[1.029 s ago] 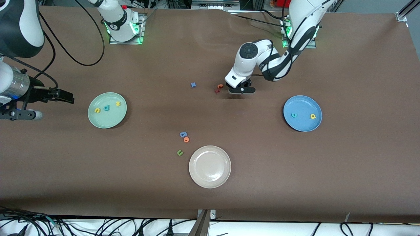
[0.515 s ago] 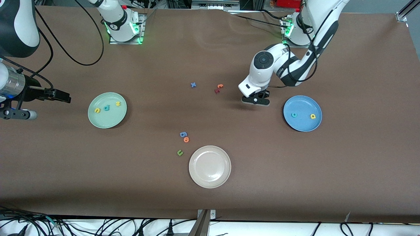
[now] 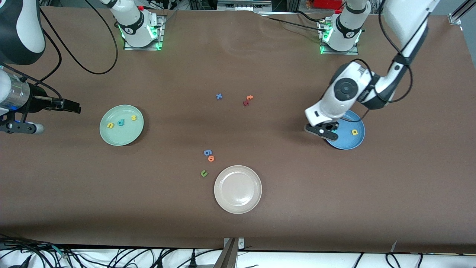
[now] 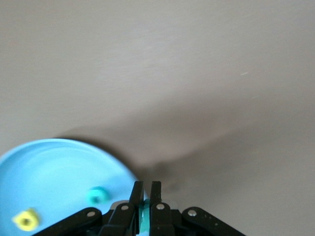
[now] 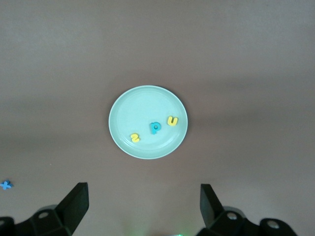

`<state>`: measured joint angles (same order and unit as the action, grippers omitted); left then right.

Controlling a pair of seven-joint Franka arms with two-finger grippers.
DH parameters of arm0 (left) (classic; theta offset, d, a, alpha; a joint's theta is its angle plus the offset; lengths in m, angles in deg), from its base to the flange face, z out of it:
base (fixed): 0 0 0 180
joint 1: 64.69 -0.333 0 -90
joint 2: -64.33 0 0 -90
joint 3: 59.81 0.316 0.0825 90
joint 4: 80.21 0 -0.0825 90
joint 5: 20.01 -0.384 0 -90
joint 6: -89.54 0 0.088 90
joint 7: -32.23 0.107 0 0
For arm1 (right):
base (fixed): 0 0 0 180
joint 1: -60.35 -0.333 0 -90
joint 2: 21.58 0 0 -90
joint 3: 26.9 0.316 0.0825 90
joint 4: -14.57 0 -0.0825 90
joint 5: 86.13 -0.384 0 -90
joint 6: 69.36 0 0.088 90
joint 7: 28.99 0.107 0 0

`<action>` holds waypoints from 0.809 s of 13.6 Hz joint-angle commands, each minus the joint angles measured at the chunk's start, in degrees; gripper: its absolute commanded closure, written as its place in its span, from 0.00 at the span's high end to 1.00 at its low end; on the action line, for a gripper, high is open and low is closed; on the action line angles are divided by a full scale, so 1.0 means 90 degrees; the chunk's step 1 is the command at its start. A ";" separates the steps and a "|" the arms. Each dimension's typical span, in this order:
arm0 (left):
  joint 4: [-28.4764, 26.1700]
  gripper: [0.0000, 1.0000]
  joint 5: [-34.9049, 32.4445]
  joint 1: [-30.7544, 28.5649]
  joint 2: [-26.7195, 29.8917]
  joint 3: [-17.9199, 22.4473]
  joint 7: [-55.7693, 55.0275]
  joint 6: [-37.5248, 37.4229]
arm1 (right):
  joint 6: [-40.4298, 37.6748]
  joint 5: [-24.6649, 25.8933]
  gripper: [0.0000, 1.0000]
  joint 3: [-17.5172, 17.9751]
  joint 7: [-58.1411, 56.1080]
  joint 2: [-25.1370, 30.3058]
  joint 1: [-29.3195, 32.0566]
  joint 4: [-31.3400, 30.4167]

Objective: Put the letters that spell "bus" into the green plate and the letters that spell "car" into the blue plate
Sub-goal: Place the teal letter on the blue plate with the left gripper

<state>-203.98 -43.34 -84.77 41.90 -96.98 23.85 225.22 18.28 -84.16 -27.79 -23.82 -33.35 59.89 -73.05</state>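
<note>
Teal letter half hidden in left pincer, over blue plate

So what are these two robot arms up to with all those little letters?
They sort foam letters onto plates. The left pincer, shut on a teal letter, is over the rim of the blue plate, which holds a yellow a and a teal c. The green plate has three letters. The right pincer waits open beside it.
</note>
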 commanded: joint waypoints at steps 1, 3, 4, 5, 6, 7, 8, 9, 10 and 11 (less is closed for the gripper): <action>0.0276 0.00 0.0199 -0.0425 -0.0212 -0.0127 0.1007 -0.0173 | -0.0254 0.0181 1.00 -0.0058 0.0109 0.0184 0.0003 -0.0050; 0.0267 0.03 0.0190 -0.0582 -0.0252 -0.0108 0.1321 -0.0202 | -0.0275 0.0230 1.00 -0.0058 0.0109 0.0194 0.0012 -0.0050; 0.0267 0.18 0.0190 -0.0650 -0.0252 -0.0108 0.1361 -0.0212 | -0.0265 0.0230 1.00 -0.0068 0.0119 0.0194 0.0012 -0.0050; 0.0247 0.43 0.0190 -0.0757 -0.0261 -0.0108 0.1410 -0.0241 | -0.0265 0.0230 1.00 -0.0058 0.0119 0.0194 0.0003 -0.0050; 0.0247 0.81 0.0190 -0.0884 -0.0271 -0.0108 0.1449 -0.0299 | -0.0265 0.0230 1.00 -0.0058 0.0119 0.0194 0.0003 -0.0050; 0.0257 1.00 0.0199 -0.0924 -0.0310 -0.0108 0.1575 -0.0300 | -0.0265 0.0230 1.00 -0.0068 0.0119 0.0194 0.0012 -0.0050; 0.0267 1.00 0.0209 -0.0924 -0.0330 -0.0108 0.1673 -0.0300 | -0.0236 0.0230 1.00 -0.0068 0.0119 0.0185 0.0012 -0.0050; 0.0267 1.00 0.0219 -0.0915 -0.0330 -0.0118 0.1683 -0.0300 | -0.0226 0.0230 1.00 -0.0068 0.0119 0.0184 0.0012 -0.0050; 0.0276 1.00 0.0267 -0.0924 -0.0320 -0.0127 0.1664 -0.0319 | -0.0216 0.0230 1.00 -0.0068 0.0119 0.0184 0.0012 -0.0050; 0.0296 1.00 0.0451 -0.0915 -0.0310 -0.0137 0.1664 -0.0387 | -0.0206 0.0230 1.00 -0.0077 0.0119 0.0184 0.0012 -0.0050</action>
<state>-202.95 -42.56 -92.54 39.55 -97.10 36.59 224.01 16.66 -83.01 -28.50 -23.40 -32.63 59.94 -73.04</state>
